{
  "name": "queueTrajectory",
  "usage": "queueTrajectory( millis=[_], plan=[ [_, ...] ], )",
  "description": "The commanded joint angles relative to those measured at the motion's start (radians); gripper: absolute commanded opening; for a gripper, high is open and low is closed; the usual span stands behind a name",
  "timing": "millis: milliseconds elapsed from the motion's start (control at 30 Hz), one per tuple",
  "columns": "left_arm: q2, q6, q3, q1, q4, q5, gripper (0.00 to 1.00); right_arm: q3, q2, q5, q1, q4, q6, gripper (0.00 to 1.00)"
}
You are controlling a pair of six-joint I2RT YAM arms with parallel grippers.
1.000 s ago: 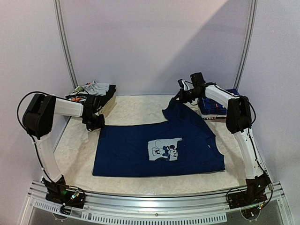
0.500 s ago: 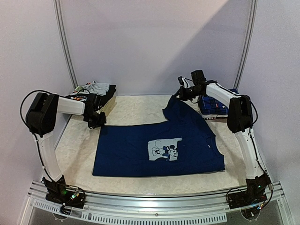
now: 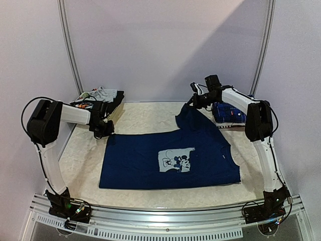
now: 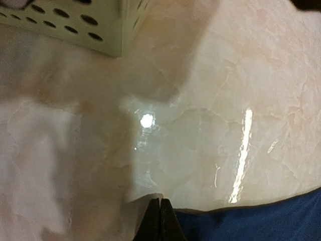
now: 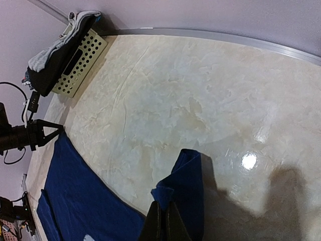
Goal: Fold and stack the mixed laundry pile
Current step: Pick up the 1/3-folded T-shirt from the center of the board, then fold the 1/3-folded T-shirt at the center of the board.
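The navy T-shirt (image 3: 150, 160) lies spread print-up on the bench (image 3: 145, 118). The right fingers (image 5: 154, 226) are clamped on its far right corner, raised off the surface; the left fingers (image 4: 152, 226) are pinched together on its far left corner, low against the bench

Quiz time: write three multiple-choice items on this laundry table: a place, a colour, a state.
1. Where is the basket? A far-left corner; B near-right corner; C in the middle.
2. The spread T-shirt is: A red; B navy; C white.
3. The right gripper is: A open; B shut on the T-shirt; C touching the basket.
Key: 1 A, it stands far back on the left; 2 B, dark blue cloth; 3 B, fingers pinch a raised fold.
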Motion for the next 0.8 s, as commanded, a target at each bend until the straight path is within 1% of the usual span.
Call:
queueTrajectory(
  millis=[0,233,433,567,767],
  plan=[
    [-0.095,0.019,-0.046,-0.004,0.038,0.017,0.00,-0.063,-0.127,-0.010,0.006,-0.037,-0.079,0.00],
    [-0.175,0.026,-0.105,-0.007,0.056,0.026,0.00,-0.156,-0.229,-0.018,0.009,-0.093,-0.146,0.00],
    [-0.227,0.029,-0.153,-0.017,0.068,0.026,0.00,-0.265,-0.321,-0.002,0.043,-0.160,-0.232,0.01],
    [-0.264,0.028,-0.195,-0.020,0.080,0.026,0.00,-0.368,-0.395,0.031,0.077,-0.176,-0.304,0.02],
    [-0.307,0.035,-0.261,-0.022,0.097,0.021,0.00,-0.566,-0.541,0.088,0.094,-0.125,-0.315,0.02]
  ],
)
